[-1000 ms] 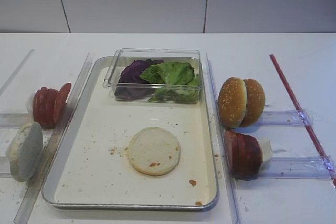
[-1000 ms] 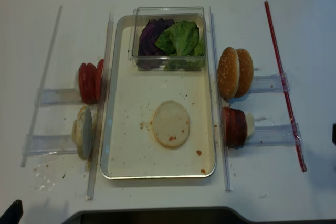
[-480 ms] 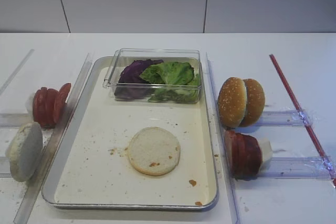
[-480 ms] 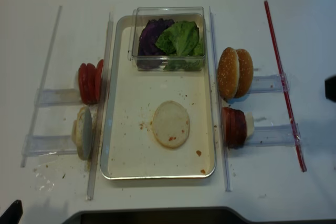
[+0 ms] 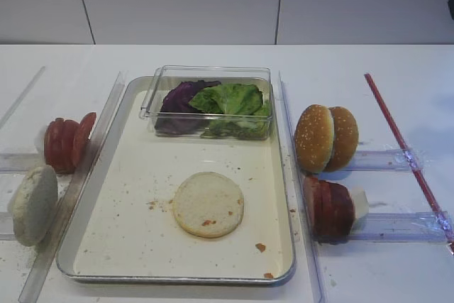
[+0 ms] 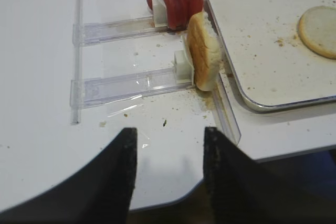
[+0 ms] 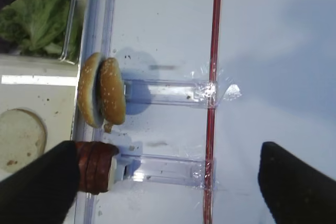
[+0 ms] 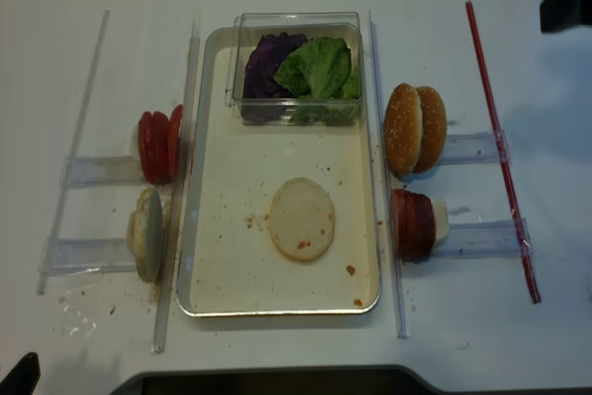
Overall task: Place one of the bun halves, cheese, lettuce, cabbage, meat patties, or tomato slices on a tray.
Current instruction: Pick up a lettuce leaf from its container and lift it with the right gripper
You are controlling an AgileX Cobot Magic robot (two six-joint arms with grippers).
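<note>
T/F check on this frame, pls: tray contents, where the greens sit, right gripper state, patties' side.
1. A pale bun half lies flat on the tray. True.
2. The lettuce lies loose on the tray floor. False: it sits in the clear box beside the cabbage.
3. The right gripper is shut on a sesame bun. False: it is open and holds nothing.
4. The meat patties stand on edge right of the tray. True.

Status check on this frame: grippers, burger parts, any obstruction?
Both grippers open, empty: right gripper high over the back right of the table, left gripper near the table edge. One pale bun half flat on the tray. Nothing obstructing.
</note>
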